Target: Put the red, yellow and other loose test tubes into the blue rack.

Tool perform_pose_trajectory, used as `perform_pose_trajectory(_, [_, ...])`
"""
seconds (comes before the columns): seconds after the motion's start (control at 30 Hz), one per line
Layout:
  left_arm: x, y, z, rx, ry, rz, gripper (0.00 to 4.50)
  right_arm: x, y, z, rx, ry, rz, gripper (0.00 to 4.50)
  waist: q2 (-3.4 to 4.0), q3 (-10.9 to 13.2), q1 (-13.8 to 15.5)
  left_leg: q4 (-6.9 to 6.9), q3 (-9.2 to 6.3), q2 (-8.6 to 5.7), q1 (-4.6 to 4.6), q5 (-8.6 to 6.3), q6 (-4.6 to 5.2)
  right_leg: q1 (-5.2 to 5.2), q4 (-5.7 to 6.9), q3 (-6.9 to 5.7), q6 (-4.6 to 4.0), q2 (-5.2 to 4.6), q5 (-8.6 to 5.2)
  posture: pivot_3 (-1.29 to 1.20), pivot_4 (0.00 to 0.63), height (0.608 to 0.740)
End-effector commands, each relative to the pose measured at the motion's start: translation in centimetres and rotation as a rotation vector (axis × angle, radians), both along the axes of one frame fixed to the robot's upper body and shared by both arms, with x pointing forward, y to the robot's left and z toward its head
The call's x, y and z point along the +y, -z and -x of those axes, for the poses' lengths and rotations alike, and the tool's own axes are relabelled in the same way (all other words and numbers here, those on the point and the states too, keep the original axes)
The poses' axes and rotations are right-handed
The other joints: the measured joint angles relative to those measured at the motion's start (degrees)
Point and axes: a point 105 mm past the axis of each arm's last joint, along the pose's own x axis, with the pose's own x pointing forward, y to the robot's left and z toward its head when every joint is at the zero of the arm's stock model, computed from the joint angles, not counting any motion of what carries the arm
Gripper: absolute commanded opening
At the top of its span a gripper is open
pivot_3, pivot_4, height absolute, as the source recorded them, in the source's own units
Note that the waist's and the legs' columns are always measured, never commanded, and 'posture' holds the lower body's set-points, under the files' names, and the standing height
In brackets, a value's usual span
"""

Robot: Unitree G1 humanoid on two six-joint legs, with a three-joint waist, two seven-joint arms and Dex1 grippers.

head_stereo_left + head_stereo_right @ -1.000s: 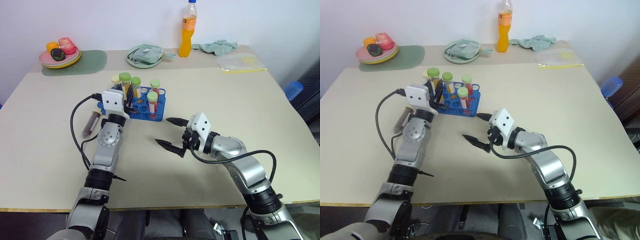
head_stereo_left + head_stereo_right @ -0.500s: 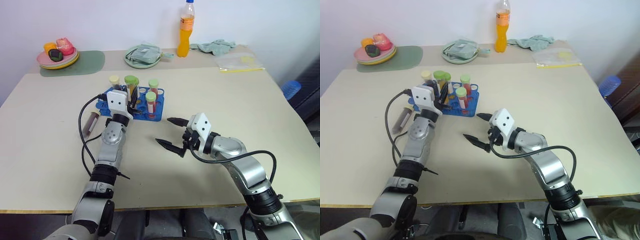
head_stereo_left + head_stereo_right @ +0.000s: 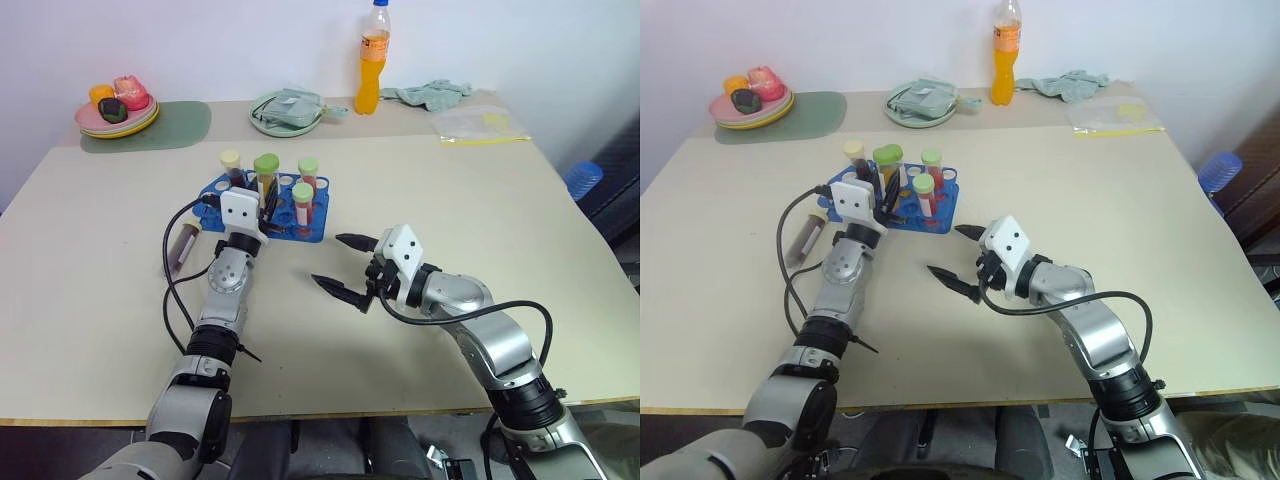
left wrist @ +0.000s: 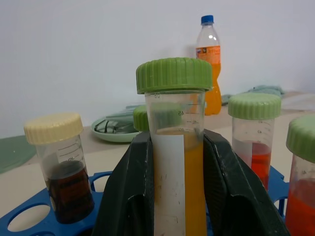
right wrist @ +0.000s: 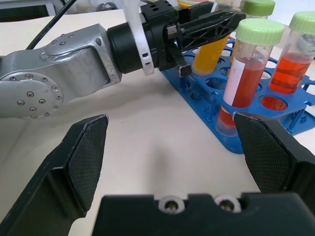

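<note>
The yellow tube (image 4: 174, 162), green-capped, is seen upright over the blue rack (image 3: 312, 229), flanked on both sides by the black fingers (image 4: 127, 196) of the left gripper (image 3: 262, 200); whether it is clamped or merely bracketed cannot be told from here. Its lower end is hidden, so how deep it sits in a hole cannot be judged. In the rack a dark tube with a cream cap (image 4: 63, 169) is planted at the far left corner, and two red tubes with green caps (image 3: 304, 208) are stood on the rack's right side. One more tube with dark liquid (image 3: 182, 247) is left lying flat on the table (image 3: 450, 180), just left of the left arm. The right gripper (image 3: 345, 266) is held above bare table right of the rack, its fingers (image 5: 83, 157) spread wide, nothing between them
</note>
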Motion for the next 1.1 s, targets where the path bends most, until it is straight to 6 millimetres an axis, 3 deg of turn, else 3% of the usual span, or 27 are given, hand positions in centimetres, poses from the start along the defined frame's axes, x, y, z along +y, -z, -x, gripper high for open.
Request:
perform_pose_trajectory(0.03, [0.8,-2.1,0.2,-0.071,-0.032,0.040,3.28,0.1,-1.6,0.4,-0.062,-0.008,-0.024,4.50,0.00,0.0,-0.1,0.00,0.00,0.00,0.00,0.00,0.00,-0.01,0.00,0.00,0.00,0.00,0.00,0.00,0.150,0.740])
perform_pose_trajectory(0.07, [1.1,-2.8,0.4,-0.086,-0.031,0.065,3.76,0.2,-1.6,0.4,-0.062,-0.009,-0.025,4.50,0.00,0.0,-0.1,-0.01,0.00,0.00,0.00,0.00,0.00,-0.02,0.00,0.00,0.00,0.00,0.00,0.00,0.150,0.740])
perform_pose_trajectory(0.27, [4.0,-8.2,3.5,-0.196,-0.017,0.158,3.76,0.4,-1.6,0.6,-0.048,-0.019,-0.044,4.50,0.01,0.0,-0.5,-0.04,-0.04,0.06,0.00,0.00,0.00,-0.07,0.04,0.02,0.00,0.04,0.00,0.00,0.150,0.740])
perform_pose_trajectory(0.4, [7.4,-11.5,4.7,-0.168,-0.056,0.172,3.76,0.5,-1.5,0.7,-0.038,-0.026,-0.053,4.50,0.01,0.0,-0.4,-0.02,-0.06,0.07,0.00,0.00,0.00,-0.05,0.05,0.02,0.00,0.05,0.00,0.00,0.150,0.740])
perform_pose_trajectory(0.43, [8.7,-11.4,4.3,-0.082,-0.091,0.145,4.31,0.6,-1.4,0.7,-0.036,-0.030,-0.054,4.50,0.01,0.0,-0.4,-0.02,-0.07,0.07,0.00,0.00,0.00,-0.05,0.06,0.02,0.00,0.05,0.00,0.00,0.150,0.740])
perform_pose_trajectory(0.47, [9.7,-11.0,4.0,0.002,-0.126,0.110,4.48,0.6,-1.4,0.7,-0.034,-0.033,-0.055,4.50,0.01,0.0,-0.4,-0.03,-0.06,0.07,0.01,0.00,0.00,-0.05,0.05,0.02,-0.01,0.05,0.00,0.00,0.150,0.740])
perform_pose_trajectory(0.6, [14.1,-7.3,3.6,0.433,-0.275,-0.076,4.48,0.7,-1.3,0.7,-0.029,-0.044,-0.055,4.50,0.03,0.0,-0.7,-0.05,-0.05,0.06,0.04,-0.03,0.06,-0.07,0.12,0.03,0.00,0.10,-0.01,0.00,0.150,0.740])
perform_pose_trajectory(0.7, [15.5,-4.2,4.7,0.820,-0.300,-0.244,4.48,1.0,-1.2,0.8,-0.023,-0.059,-0.061,4.50,-0.02,0.0,-0.9,-0.03,-0.06,0.06,0.03,-0.04,0.06,-0.08,0.19,0.02,0.01,0.11,-0.02,0.00,0.150,0.740])
perform_pose_trajectory(0.77, [15.8,-2.8,5.6,1.044,-0.259,-0.200,4.48,1.2,-1.2,0.8,-0.021,-0.067,-0.064,4.50,-0.04,0.0,-0.6,-0.03,-0.08,0.05,0.03,-0.04,0.06,-0.07,0.22,0.00,0.01,0.11,-0.03,0.00,0.150,0.740])
perform_pose_trajectory(0.87, [15.9,-2.2,5.7,1.193,-0.251,-0.212,4.48,1.4,-1.2,0.7,-0.022,-0.074,-0.066,4.50,-0.05,0.0,-0.5,0.00,-0.06,0.05,0.05,-0.03,0.06,-0.06,0.26,0.00,0.01,0.11,-0.03,0.00,0.150,0.740])
perform_pose_trajectory(1.0, [15.1,-1.5,4.9,1.287,-0.204,-0.250,4.48,1.8,-1.2,0.8,-0.022,-0.085,-0.069,4.50,-0.05,0.0,-0.6,-0.02,-0.04,0.05,0.04,-0.01,0.02,-0.14,0.31,0.02,0.00,0.11,-0.03,0.00,0.150,0.740])
perform_pose_trajectory(1.1, [15.8,-0.5,4.1,1.332,-0.242,-0.310,4.48,1.9,-1.2,0.8,-0.023,-0.080,-0.072,4.50,-0.05,0.0,-0.8,-0.04,0.01,0.06,0.04,-0.01,0.01,-0.18,0.34,0.06,0.00,0.10,-0.03,0.00,0.150,0.740])
